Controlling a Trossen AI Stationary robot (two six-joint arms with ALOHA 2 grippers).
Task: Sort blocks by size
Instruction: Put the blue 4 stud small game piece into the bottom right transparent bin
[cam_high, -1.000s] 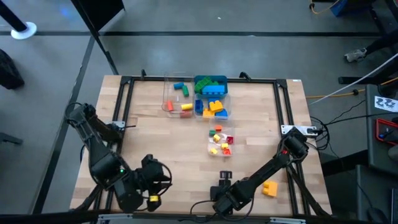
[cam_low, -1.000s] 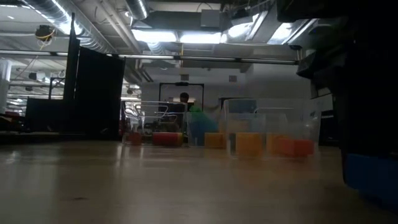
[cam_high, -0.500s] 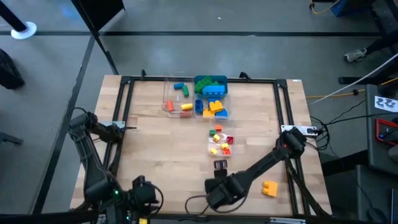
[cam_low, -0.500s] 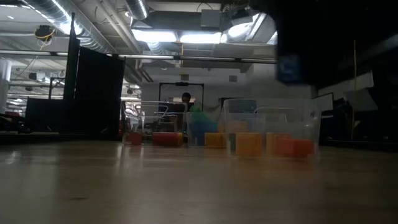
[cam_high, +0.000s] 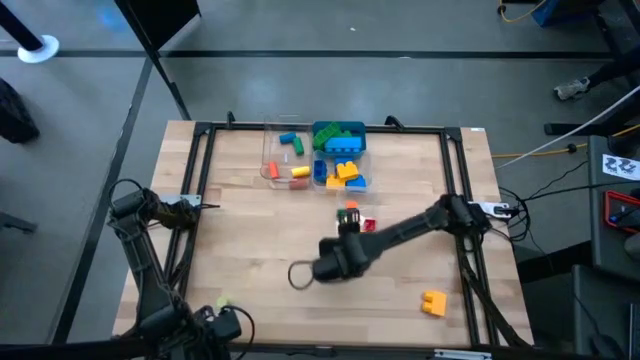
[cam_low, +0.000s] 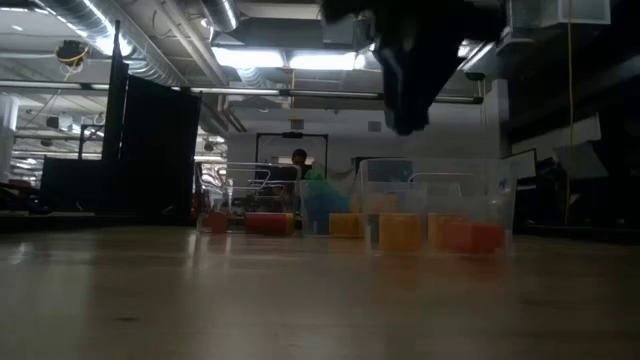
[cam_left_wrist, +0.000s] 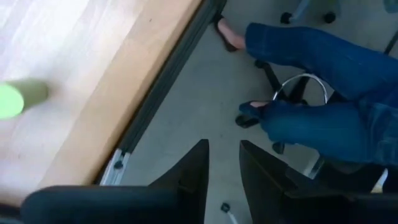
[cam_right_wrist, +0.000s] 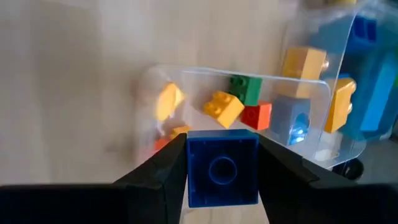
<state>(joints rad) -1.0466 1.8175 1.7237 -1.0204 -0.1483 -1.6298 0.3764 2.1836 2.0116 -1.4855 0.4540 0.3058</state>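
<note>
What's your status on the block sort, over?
Right gripper shut on blue block, above the small-blocks tub. Left gripper empty, jaws slightly apart, off the table's near-left corner. Yellow block loose on table. Nothing in the way.

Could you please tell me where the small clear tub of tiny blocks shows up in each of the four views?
High view: the small clear tub sits mid-table, mostly under the right claw.
Low view: right of centre, holding orange and red blocks.
Left wrist view: not in it.
Right wrist view: just beyond the blue block clamped in the claw.
Shared landmark: the red block in that tub.
</note>
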